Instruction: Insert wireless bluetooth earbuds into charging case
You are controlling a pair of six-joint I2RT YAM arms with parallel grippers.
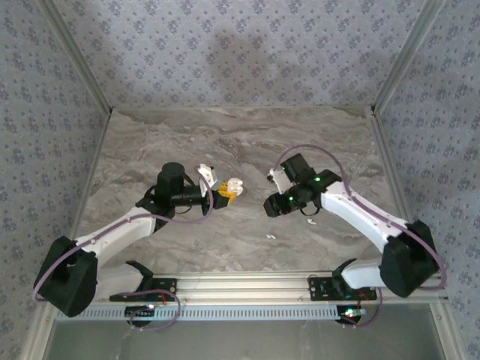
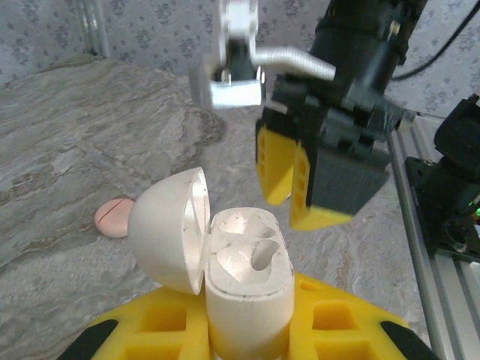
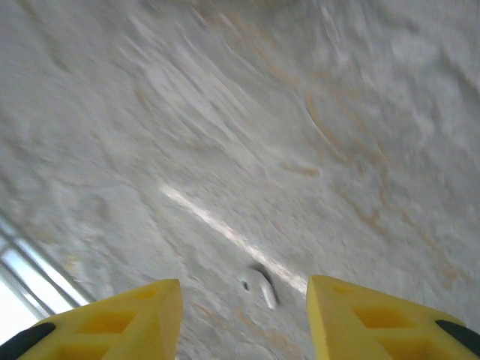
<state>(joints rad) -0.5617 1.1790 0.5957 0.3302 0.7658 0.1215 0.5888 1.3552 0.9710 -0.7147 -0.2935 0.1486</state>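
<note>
Open charging case (image 2: 247, 285) is clamped in left hand (image 2: 247, 330); at its 3 o'clock, right hand (image 3: 244, 300) is held parted above an earbud (image 3: 264, 289).

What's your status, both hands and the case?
Left hand shut on open charging case. Right hand open over earbud on table. Pink disc off aside.

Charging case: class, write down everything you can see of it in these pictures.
The charging case is small, white, glossy plastic, rounded, with dark specks. It stands upright, clamped in the left gripper between its yellow fingers, above the marble-look table. Its domed lid hangs open to the left. Inside are two moulded wells; both look empty.
</note>
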